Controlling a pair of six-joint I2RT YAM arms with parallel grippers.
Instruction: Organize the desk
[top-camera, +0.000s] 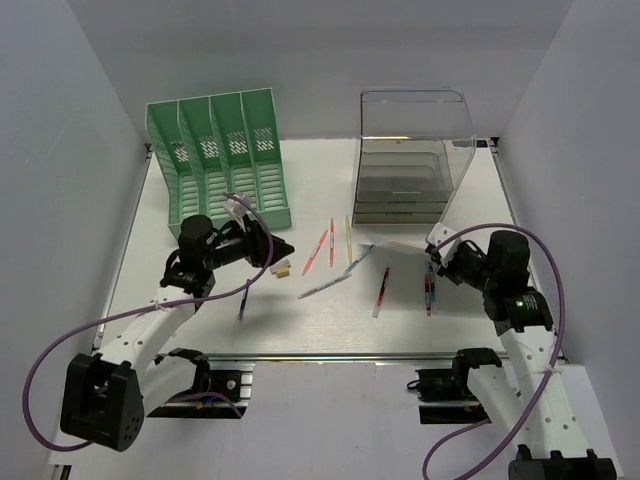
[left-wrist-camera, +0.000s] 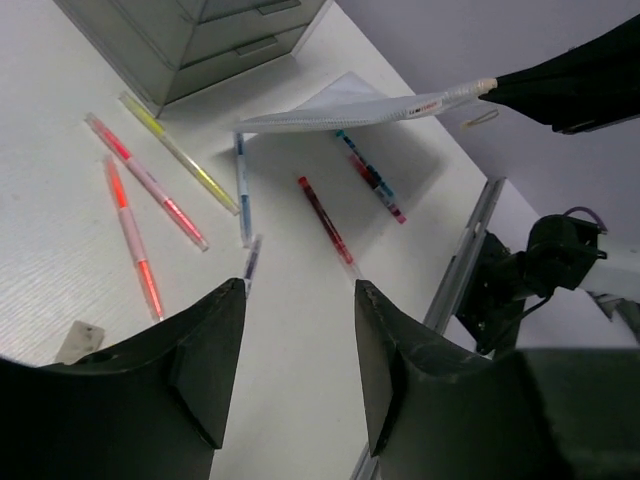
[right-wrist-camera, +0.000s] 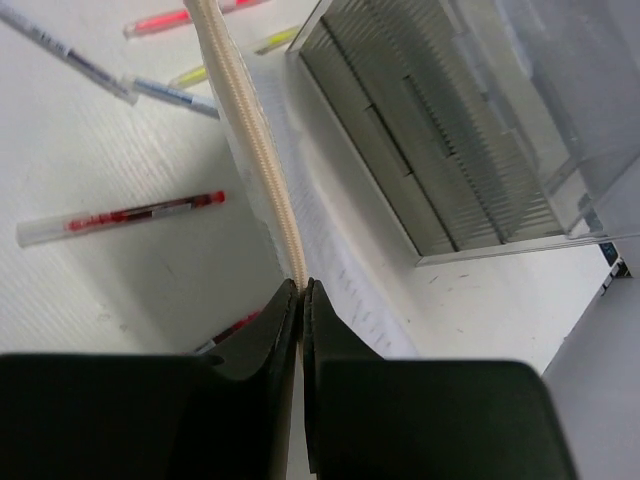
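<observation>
Left hand (left-wrist-camera: 298, 290) half open, nothing between its fingers, hovering left of centre. Right hand (right-wrist-camera: 302, 288) pinched tight on the edge of a flat white pouch (left-wrist-camera: 330, 112), right side. Table (top-camera: 330, 325) fills mid-frame: pens (top-camera: 331, 243) strewn centre, green file rack (top-camera: 222, 160) upper left, clear drawer box (top-camera: 410, 165) upper right.

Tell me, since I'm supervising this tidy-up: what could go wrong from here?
1. The right gripper pinches the booklet by one edge only, so it could slip out or sag onto the pens below it.
2. The left gripper hangs open over the loosely scattered pens. Closing down among them might catch two at once or flick one away.
</observation>
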